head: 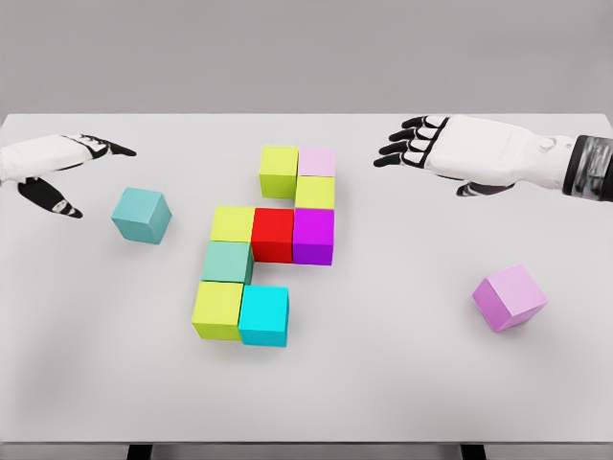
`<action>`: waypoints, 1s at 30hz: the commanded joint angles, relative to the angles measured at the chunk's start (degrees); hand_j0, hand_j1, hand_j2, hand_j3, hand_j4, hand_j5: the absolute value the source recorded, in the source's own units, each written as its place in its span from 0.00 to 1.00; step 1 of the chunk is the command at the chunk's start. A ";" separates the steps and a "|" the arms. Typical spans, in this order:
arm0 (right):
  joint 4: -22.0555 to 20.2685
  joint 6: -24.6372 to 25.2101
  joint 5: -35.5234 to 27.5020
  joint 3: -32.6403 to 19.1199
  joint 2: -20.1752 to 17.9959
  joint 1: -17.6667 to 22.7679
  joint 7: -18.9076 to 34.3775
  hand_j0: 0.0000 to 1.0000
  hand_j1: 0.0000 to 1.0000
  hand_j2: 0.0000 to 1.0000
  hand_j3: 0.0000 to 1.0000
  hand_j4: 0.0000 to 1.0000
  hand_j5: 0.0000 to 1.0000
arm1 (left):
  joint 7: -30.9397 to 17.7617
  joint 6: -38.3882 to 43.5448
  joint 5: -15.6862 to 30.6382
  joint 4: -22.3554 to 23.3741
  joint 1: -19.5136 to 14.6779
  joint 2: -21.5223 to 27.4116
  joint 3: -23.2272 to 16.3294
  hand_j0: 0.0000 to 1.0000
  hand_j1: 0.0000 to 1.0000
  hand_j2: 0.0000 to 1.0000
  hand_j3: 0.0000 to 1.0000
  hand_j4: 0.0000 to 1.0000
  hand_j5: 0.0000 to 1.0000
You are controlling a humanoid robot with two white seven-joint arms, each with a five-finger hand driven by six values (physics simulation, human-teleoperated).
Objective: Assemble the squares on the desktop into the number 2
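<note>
Lying beside left hand [59, 165]: teal cube [142, 215].

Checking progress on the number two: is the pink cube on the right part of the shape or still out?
Out. The pink cube sits alone, turned askew, well apart from the joined blocks.

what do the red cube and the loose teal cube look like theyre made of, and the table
Red cube: looks like matte painted plastic or wood; flat even colour, no glare, crisp edges.
Loose teal cube: same matte solid look, faces shaded softly.
Table: smooth pale grey top, laminate-like, no grain or reflections.
It is a simulator render, so the materials stay guesses.
</note>
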 commanded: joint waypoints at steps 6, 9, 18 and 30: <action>0.07 0.16 -0.50 -0.57 -4.08 -0.09 -0.03 1.00 1.00 1.00 1.00 1.00 1.00 | -3.92 19.11 6.57 -17.38 0.00 1.99 -3.35 1.00 1.00 1.00 1.00 1.00 1.00; 0.60 0.16 -1.29 -1.01 -7.06 -0.35 -0.03 1.00 1.00 1.00 1.00 1.00 1.00 | -5.50 31.96 6.84 -24.42 0.00 3.66 -3.79 1.00 1.00 1.00 1.00 1.00 1.00; 7.37 0.16 -18.69 -2.85 -19.37 6.24 -0.03 1.00 1.00 1.00 1.00 1.00 1.00 | -7.62 42.42 6.48 -26.62 0.18 2.34 -3.96 1.00 1.00 1.00 1.00 1.00 1.00; 6.93 0.16 -21.24 -4.79 -24.20 17.40 -0.03 1.00 1.00 1.00 1.00 1.00 1.00 | -5.51 43.74 6.22 -26.62 0.35 2.52 -6.95 1.00 1.00 1.00 1.00 1.00 1.00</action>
